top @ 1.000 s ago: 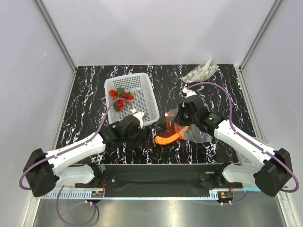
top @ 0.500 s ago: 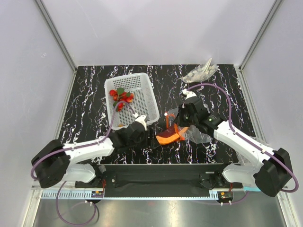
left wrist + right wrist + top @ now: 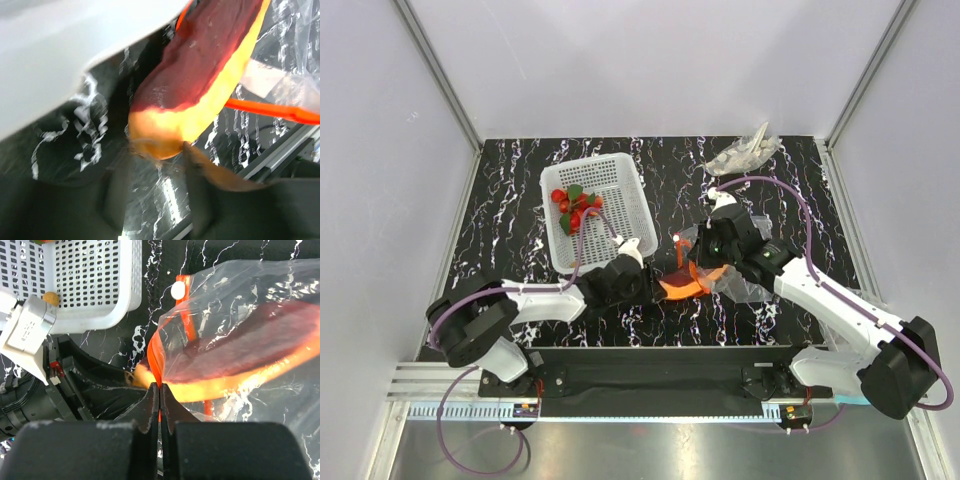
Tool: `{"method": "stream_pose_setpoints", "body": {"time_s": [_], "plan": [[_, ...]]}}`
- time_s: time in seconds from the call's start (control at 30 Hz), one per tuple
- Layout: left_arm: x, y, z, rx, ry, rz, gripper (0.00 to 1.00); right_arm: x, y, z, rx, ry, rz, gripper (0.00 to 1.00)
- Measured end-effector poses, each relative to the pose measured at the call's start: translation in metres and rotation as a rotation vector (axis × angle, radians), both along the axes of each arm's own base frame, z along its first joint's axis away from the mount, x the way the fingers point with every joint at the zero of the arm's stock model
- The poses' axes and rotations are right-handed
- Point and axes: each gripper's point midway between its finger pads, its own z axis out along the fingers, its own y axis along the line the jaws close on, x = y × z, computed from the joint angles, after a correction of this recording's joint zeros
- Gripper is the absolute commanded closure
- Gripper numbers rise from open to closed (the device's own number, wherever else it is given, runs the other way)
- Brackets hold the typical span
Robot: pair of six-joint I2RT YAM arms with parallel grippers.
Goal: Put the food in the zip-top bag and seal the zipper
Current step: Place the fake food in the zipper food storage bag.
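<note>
Swinging away from the basket (image 3: pixel 617 198) since a second ago, the left arm now lies low along the near edge of the table (image 3: pixel 500 235), and its gripper (image 3: pixel 156 170) has come right up to the mouth of the bag (image 3: pixel 240 300). The right arm has hardly shifted.

The right gripper (image 3: pixel 160 390) is clenched on the zipper (image 3: pixel 154 357), pinching the orange strip at the bag's mouth and holding it up off the table. A small white round thing (image 3: pixel 177 290) sits on the strip further along; what it is cannot be made out.

The long red-orange piece (image 3: pixel 235 360) lies mostly inside the bag, seen through the clear plastic, with its rounded yellow end poking out of the mouth towards the left gripper. In the left wrist view that end sits right at the tips of the two dark fingers (image 3: pixel 200 200), which stand apart. The view is blurred, so I cannot tell whether they grasp it or only touch it.

The small red pieces and green bits (image 3: pixel 575 205) are in the far corner of the basket. A blurred white surface, unidentifiable, fills the upper left of the left wrist view. The right wrist view cuts off the bag's right side. A clear plastic wad (image 3: pixel 745 152) lies at the far right of the table.
</note>
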Motion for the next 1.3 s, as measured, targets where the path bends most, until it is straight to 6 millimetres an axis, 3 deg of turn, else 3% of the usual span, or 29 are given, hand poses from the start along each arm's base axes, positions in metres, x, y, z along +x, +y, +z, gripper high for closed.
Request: {"method": "stream_pose_setpoints", "body": {"time_s": [0.07, 0.3, 0.63, 0.8, 0.93, 1.1, 1.2, 1.3], "plan": [[0.005, -0.008, 0.004, -0.015, -0.013, -0.004, 0.70, -0.001, 0.000, -0.001, -0.002, 0.003, 0.000, 1.00], [0.023, -0.040, 0.035, -0.107, -0.090, -0.026, 0.80, -0.004, -0.003, -0.005, -0.017, 0.021, 0.000, 1.00], [0.029, -0.050, 0.050, -0.156, -0.135, -0.037, 0.82, -0.012, 0.000, -0.005, -0.006, 0.054, 0.028, 1.00], [0.037, -0.058, 0.065, -0.145, -0.161, -0.046, 0.82, -0.015, 0.006, 0.022, 0.017, 0.051, 0.054, 1.00], [0.043, -0.056, 0.100, -0.134, -0.224, -0.046, 0.82, -0.014, 0.011, 0.061, 0.070, -0.007, 0.068, 1.00], [0.047, -0.046, 0.179, -0.183, -0.347, -0.033, 0.82, -0.016, 0.010, 0.105, 0.138, -0.095, 0.068, 1.00], [0.048, -0.041, 0.218, -0.220, -0.408, -0.024, 0.82, -0.017, 0.010, 0.118, 0.185, -0.119, 0.058, 1.00], [0.046, -0.030, 0.227, -0.201, -0.427, -0.010, 0.82, -0.014, 0.014, 0.114, 0.218, -0.119, 0.042, 1.00]]}}
